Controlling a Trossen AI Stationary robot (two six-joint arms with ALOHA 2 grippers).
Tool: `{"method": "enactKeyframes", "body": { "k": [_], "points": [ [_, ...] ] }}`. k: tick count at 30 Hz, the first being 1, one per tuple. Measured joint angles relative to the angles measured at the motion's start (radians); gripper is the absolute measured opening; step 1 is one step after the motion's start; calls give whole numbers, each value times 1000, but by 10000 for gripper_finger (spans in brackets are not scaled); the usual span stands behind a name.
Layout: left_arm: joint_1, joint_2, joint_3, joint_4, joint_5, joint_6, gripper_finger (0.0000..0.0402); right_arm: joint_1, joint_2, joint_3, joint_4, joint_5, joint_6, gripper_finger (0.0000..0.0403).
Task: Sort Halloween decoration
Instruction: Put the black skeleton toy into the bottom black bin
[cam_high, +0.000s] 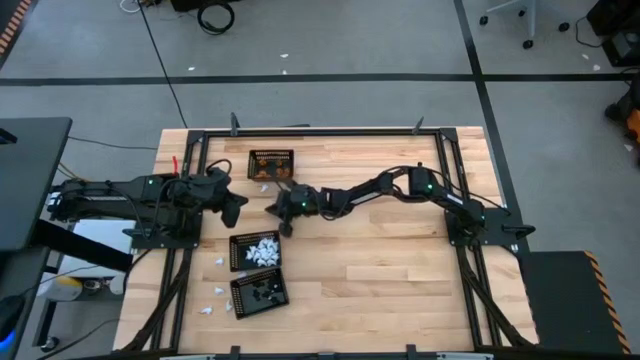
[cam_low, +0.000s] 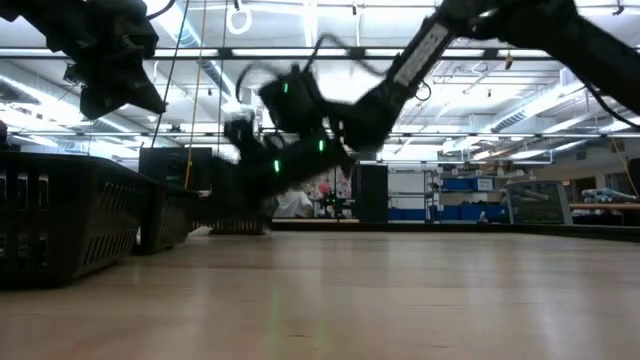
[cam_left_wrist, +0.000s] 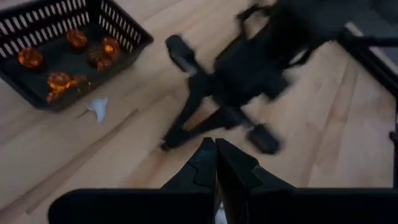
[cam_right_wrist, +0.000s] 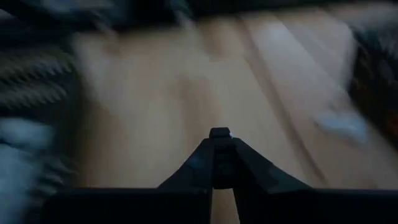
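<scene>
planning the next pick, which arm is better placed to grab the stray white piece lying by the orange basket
Right, probably. In the high view the right gripper hangs just below the white piece beside the orange basket. The left gripper sits a bit farther off, nearer the white basket.

A robotics lab or workshop in a large open hall. The floor (cam_high: 330, 40) is grey concrete marked with dark tape lines, with cables (cam_high: 215, 15) lying loose. Strip lights (cam_low: 520, 105) hang from a high ceiling, blue shelving (cam_low: 455, 195) lines the far wall, and the wooden table (cam_high: 370, 270) sits in a black frame.
</scene>
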Motion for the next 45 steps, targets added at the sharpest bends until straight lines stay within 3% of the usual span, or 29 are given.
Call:
{"method": "enactKeyframes", "body": {
  "k": [9, 18, 22, 26, 30, 38, 45],
  "points": [
    [0, 0, 0, -35, 53, -28, 18, 26, -150, 2, -244, -83, -37, 47],
    [0, 0, 0, -35, 52, -44, 18, 102, -271, 3, -237, -395, -55, 47],
    [0, 0, 0, -34, 27, -40, 18, 160, -272, 3, -253, -484, -53, 47],
    [0, 0, 0, -33, 12, -41, 18, 242, -271, 3, -296, -400, -55, 47],
    [0, 0, 0, -33, 80, -26, 18, 319, -263, 26, -309, -261, -27, 47],
    [-1, 1, 0, -39, 200, 19, 18, 375, -69, 274, -460, -67, 49, 48],
    [-2, 0, 0, -40, 322, -27, 18, 369, 6, 378, -515, -69, 124, 87]
  ]
}}
